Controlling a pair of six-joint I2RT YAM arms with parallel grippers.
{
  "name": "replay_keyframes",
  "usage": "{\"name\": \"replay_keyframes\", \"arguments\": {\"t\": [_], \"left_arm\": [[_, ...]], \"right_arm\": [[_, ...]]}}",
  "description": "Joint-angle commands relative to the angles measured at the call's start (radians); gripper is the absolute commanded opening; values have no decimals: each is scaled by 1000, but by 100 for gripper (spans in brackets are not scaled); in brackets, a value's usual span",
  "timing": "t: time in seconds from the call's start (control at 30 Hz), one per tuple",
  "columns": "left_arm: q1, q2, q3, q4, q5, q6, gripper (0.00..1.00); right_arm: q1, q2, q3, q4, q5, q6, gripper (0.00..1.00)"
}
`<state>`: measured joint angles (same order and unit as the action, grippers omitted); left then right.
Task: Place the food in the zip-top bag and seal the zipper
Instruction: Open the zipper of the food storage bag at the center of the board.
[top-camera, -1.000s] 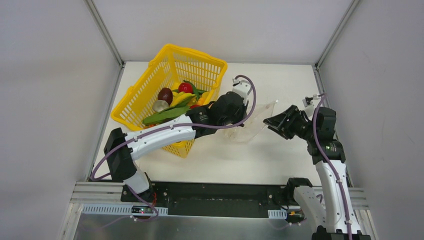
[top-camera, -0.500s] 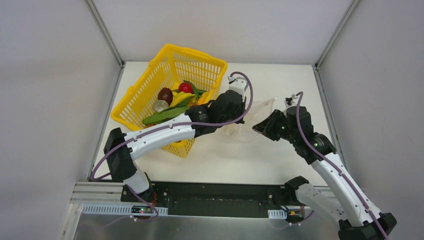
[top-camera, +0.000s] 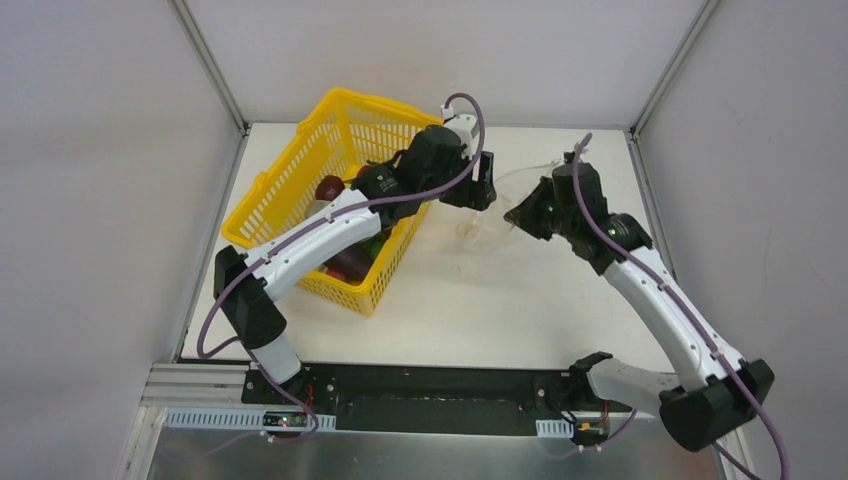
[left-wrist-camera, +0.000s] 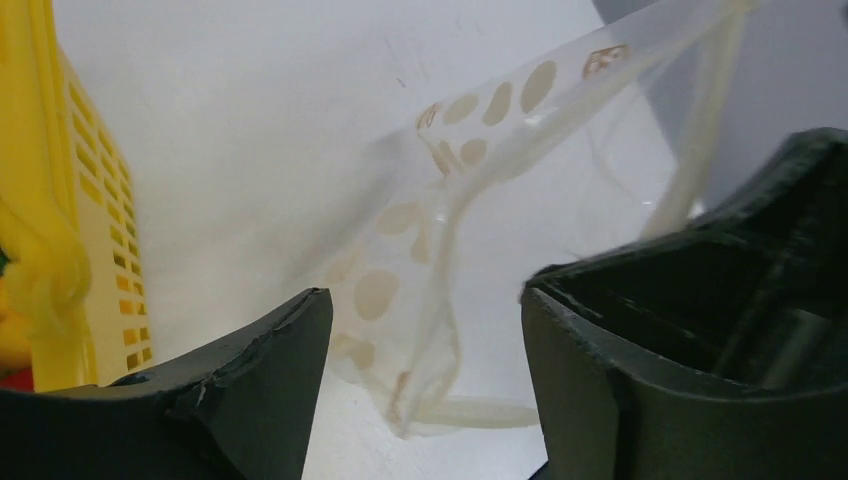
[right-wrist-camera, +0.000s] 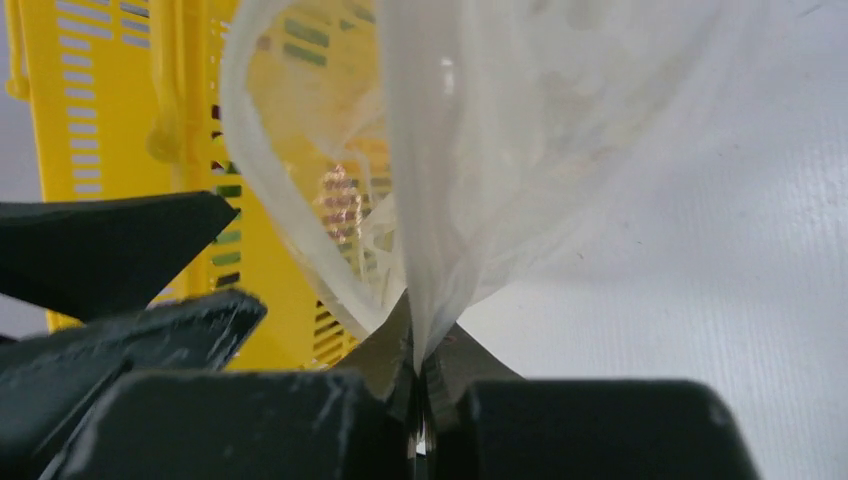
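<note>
Right of the yellow basket (top-camera: 372, 285), above the far half of the bench (top-camera: 470, 310), the zip-top bag (top-camera: 497, 200) hangs between the two arms. The right gripper (top-camera: 520, 212) is pinched fully closed on a fold of its film. The left gripper (top-camera: 482, 185) stands wide apart and holds nothing, with the dotted plastic just ahead of its fingers (left-wrist-camera: 250, 380). The food (top-camera: 330, 187) lies in the basket, mostly hidden under the left arm.

The bag looks thin, light and limp, likely slick, and apt to collapse shut. The firmest hold is probably the thicker pale strip at the mouth, seemingly the zipper (right-wrist-camera: 262, 215), with one lip for each gripper. The glossy, rounded pieces may squirt out of a pinch, so grip them across the middle.
</note>
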<state>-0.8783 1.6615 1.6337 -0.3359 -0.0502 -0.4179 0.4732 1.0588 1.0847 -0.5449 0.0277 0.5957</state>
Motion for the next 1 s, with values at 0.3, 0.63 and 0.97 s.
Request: {"name": "replay_keyframes", "arguments": {"t": [0.3,0.63,0.97], "left_arm": [[15,-217,-236,-26,106,-41,76],[15,-383,-270,-155,162,1,75],[10,-421,-316,-160,183,-3,75]], "right_arm": [[-16,24,-10,102,-230,66,0],[-14,58,105,-41,-277,21,0],[-12,2,51,-22,-290,42,0]]}}
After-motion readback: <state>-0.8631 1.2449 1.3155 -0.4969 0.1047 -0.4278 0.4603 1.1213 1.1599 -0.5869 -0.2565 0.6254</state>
